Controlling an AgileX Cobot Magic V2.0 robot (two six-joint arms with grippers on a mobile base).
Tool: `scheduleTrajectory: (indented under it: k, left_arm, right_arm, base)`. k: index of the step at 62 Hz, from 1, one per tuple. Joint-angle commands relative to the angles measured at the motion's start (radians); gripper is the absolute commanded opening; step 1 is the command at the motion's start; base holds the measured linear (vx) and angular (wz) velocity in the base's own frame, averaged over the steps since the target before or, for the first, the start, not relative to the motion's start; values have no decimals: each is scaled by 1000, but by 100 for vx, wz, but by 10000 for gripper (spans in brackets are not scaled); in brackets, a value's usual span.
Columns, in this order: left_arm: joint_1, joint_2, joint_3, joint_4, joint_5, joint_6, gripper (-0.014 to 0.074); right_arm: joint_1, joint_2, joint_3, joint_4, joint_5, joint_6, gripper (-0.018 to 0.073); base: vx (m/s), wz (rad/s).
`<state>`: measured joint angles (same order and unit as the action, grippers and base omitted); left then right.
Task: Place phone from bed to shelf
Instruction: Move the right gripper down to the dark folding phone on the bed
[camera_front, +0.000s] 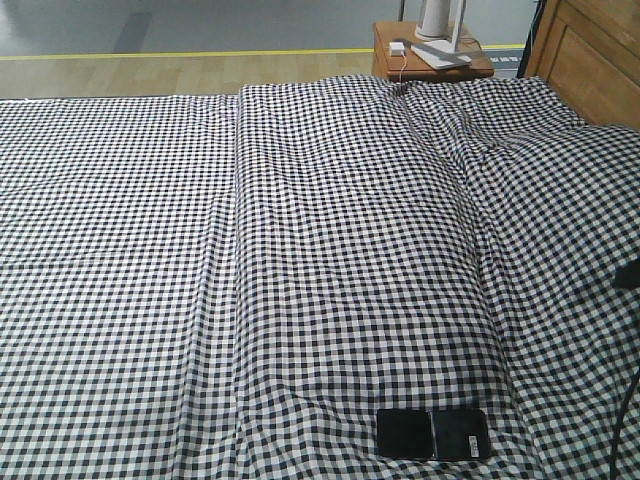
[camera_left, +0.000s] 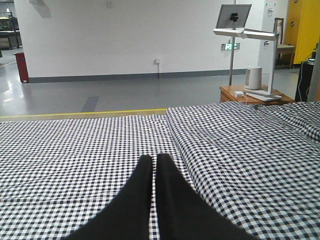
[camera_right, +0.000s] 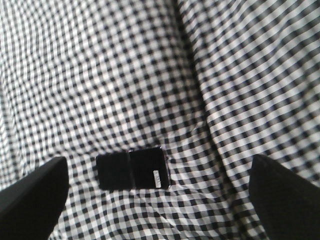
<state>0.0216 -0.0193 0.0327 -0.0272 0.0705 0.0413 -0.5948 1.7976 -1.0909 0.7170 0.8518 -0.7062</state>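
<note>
Hovering over the rumpled bed (camera_front: 300, 250), we're keeping the left gripper (camera_left: 152, 161) pinched together and the right gripper (camera_right: 157, 170) spread wide above the phone (camera_front: 432, 434), lying flat at the front view's lower right. We're guessing it's light, stiff and slippery, so we're aiming to pinch its long edges.

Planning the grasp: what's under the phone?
The phone lies flat on the checked bed; nothing else shows beneath its edges. The patch of bed it covers cannot be seen.
</note>
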Motion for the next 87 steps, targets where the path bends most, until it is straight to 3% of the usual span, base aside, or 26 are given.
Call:
scheduleTrajectory:
  k: [1,16,26,48,87]
  left_arm:
    - [0,-5,-25,-10,-71,-9,1]
    - [0,-5,-25,-10,-71,-9,1]
    - [0,-5,-25,-10,-71,-9,1]
    - [0,-5,-25,-10,-71,-9,1]
    - [0,-5,-25,-10,-71,-9,1]
  right_arm:
    - [-7,45,-27,95,29,-98,676]
    - [-7,273,-27,268,141,-324,666]
    - [-7,411,-27,296,211,-475,659]
    - [27,633,-29,397,238,-644,643]
    - [117,856,-212,416,317,-653,620]
  base:
    - [0,0]
    - [0,0]
    - [0,0]
    - [0,0]
    - [0,0]
